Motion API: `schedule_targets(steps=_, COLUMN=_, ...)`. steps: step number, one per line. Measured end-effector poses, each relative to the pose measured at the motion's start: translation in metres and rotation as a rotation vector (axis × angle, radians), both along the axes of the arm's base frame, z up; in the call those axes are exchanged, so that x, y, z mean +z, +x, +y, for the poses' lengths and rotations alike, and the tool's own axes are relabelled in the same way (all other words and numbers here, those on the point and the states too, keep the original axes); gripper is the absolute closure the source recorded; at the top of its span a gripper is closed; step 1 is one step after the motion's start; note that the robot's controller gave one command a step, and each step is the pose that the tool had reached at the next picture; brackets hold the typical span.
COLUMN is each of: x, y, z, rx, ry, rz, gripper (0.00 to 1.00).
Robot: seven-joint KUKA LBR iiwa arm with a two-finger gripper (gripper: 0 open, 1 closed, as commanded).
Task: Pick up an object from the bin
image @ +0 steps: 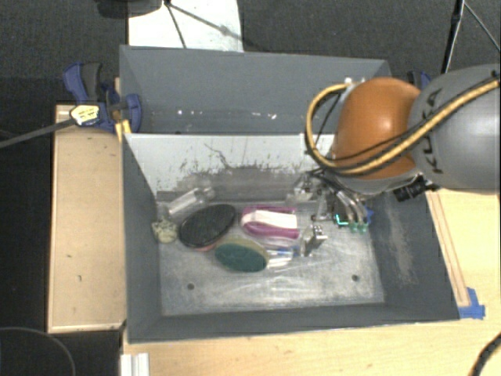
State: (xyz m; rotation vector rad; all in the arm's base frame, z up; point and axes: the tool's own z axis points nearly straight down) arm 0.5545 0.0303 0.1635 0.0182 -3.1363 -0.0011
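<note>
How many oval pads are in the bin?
2. A black oval pad lies left of centre. A dark green oval pad lies just below-right of it in the view, beside a pink-and-white item. More may be hidden under the claw.

Pink-and-white oblong thing [272,223], lying flat near the middle of the bin [344,284] floor.

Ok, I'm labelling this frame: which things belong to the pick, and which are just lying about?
In play: pincer; pink-and-white item beside it, mid-bin; grey bin.
Lying about: black oval pad; green oval pad; clear bottle; pale lump.
</note>
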Motion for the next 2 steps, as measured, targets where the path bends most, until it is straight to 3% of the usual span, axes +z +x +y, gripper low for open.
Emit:
schedule_targets(steps=1, x=-0.0718, y=0.0053, z=0.0139, rx=-0.184, ry=0.003, rz=-0.021, gripper=0.0)
schedule_targets(steps=2, x=-0.0747, y=0.0029, z=0.0135, rx=-0.185, ry=0.001, rz=-0.01, gripper=1.0)
